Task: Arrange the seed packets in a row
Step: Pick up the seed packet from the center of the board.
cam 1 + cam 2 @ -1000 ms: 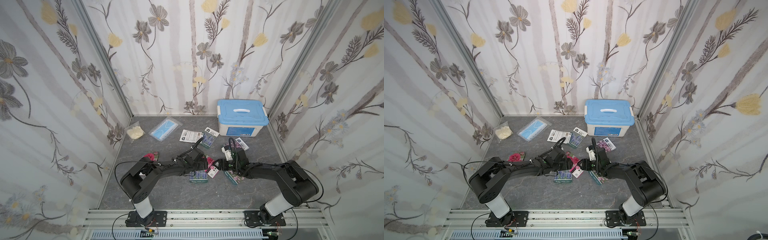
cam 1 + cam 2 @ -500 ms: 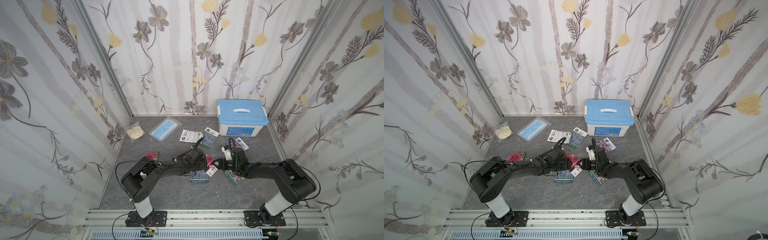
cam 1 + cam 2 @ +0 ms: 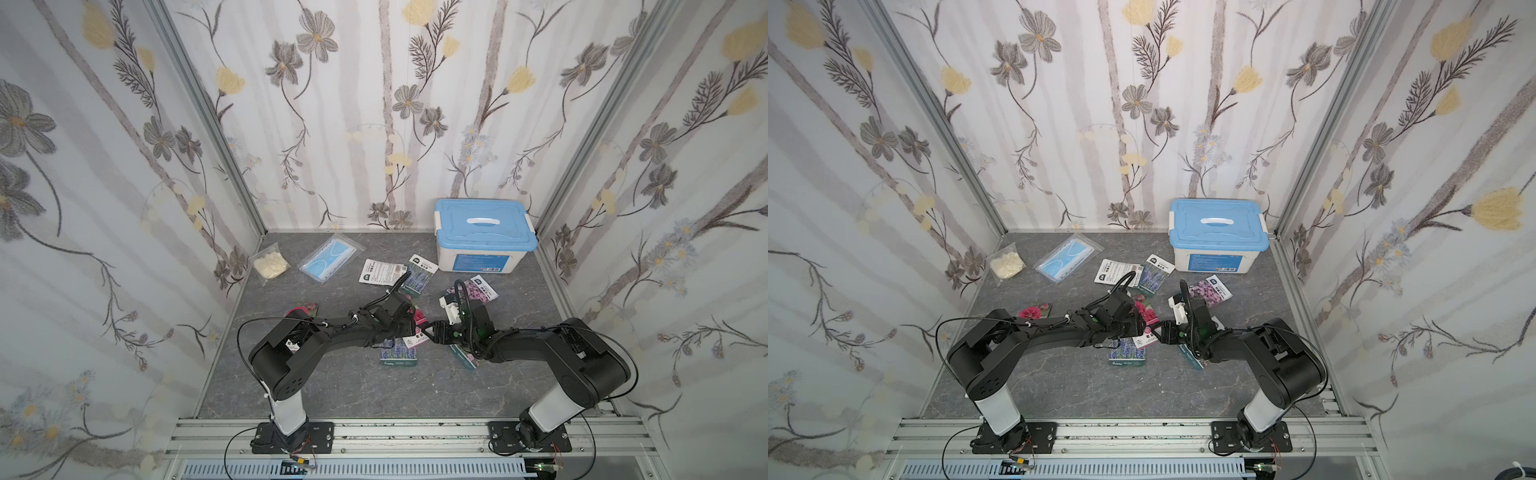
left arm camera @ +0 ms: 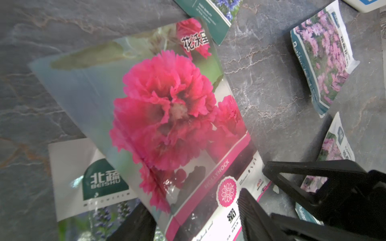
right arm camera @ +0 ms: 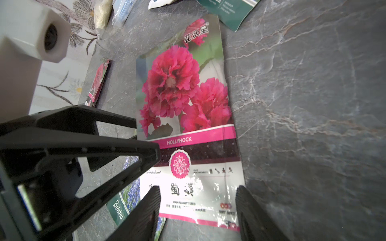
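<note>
In both top views the two arms reach low across the grey tabletop (image 3: pixel 332 386) and meet near its middle. The left claw (image 3: pixel 410 330) and right claw (image 3: pixel 433 333) are tip to tip over one hollyhock packet (image 3: pixel 417 341), whose label end overlaps a lavender packet (image 3: pixel 398 354). The other seed packets lie scattered, not in a row. A second hollyhock packet (image 3: pixel 305 311) is off to the left and a pink-flower packet (image 3: pixel 478 289) to the right. A teal-edged packet (image 3: pixel 464 359) sits partly under the right arm, and a back-up packet (image 3: pixel 380 272) lies toward the rear. Only these views show the blue-lidded box (image 3: pixel 484 232), the mask bag (image 3: pixel 330 257) and the bag of cream stuff (image 3: pixel 271 264) whole. How wide either claw stands cannot be read from up here.

The left wrist view settles it for the left claw. It is about half open, its ribbed fingers (image 4: pixel 250 212) standing either side of the hollyhock packet's label end, not clamped on it. One of the right claw's fingers (image 4: pixel 309 167) reaches in at the same end. This view alone brings the pink-flower packet close.

The right wrist view shows the right claw likewise half open, its fingers (image 5: pixel 146 210) flanking the white label end with nothing gripped. The word HOLLYHOCK reads plainly here. One of the left claw's fingers (image 5: pixel 117 146) ends at the packet's edge; I cannot tell whether it touches. The white wrist camera (image 5: pixel 31 37) also appears.
</note>
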You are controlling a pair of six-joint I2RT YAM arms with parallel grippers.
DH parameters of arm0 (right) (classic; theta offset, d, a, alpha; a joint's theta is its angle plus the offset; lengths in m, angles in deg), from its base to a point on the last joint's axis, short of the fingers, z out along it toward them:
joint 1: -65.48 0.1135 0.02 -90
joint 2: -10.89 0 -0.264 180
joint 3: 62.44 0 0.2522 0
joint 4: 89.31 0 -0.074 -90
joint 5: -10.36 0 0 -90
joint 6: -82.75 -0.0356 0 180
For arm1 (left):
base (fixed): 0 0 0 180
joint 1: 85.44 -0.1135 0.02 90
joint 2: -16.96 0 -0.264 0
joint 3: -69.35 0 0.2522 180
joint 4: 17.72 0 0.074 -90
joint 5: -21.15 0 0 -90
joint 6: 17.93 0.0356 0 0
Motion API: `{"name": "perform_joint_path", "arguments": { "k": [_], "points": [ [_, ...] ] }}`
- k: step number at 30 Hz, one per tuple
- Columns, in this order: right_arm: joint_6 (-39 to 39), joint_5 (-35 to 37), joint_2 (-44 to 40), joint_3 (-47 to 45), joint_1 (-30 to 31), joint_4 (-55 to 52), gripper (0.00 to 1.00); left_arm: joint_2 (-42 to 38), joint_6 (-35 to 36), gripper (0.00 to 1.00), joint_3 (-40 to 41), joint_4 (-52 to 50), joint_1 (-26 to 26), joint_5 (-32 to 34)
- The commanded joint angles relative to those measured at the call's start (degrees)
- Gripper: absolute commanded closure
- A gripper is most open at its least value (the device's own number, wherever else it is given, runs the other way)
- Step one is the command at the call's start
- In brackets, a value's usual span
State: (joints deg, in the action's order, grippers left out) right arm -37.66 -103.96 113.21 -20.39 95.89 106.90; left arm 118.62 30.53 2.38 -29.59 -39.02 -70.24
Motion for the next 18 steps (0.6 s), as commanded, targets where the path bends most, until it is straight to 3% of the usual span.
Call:
{"name": "perform_joint_path", "arguments": {
  "k": [1, 10, 13, 18],
  "points": [
    [-1.22, 0.24, 0.38, -0.46, 0.17, -3.69, 0.40, 0.55, 0.92, 0.48, -0.78, 0.96, -0.07, -0.28],
    [-1.56, 0.21, 0.45, -0.72, 0.26, -3.27, 0.41, 1.22, 1.45, 0.81, -1.96, 1.37, -0.01, -0.81],
    [-1.63, 0.57, -0.70, -1.10, 0.31, -3.08, 0.41, 0.72, 2.23, 1.00, -2.89, 0.34, -0.01, -0.83],
    [-1.23, 2.81, -7.75, -1.19, 0.31, -6.27, 0.40, -3.60, 5.35, 1.00, -4.24, -4.13, -0.08, 0.45]
  ]
}}
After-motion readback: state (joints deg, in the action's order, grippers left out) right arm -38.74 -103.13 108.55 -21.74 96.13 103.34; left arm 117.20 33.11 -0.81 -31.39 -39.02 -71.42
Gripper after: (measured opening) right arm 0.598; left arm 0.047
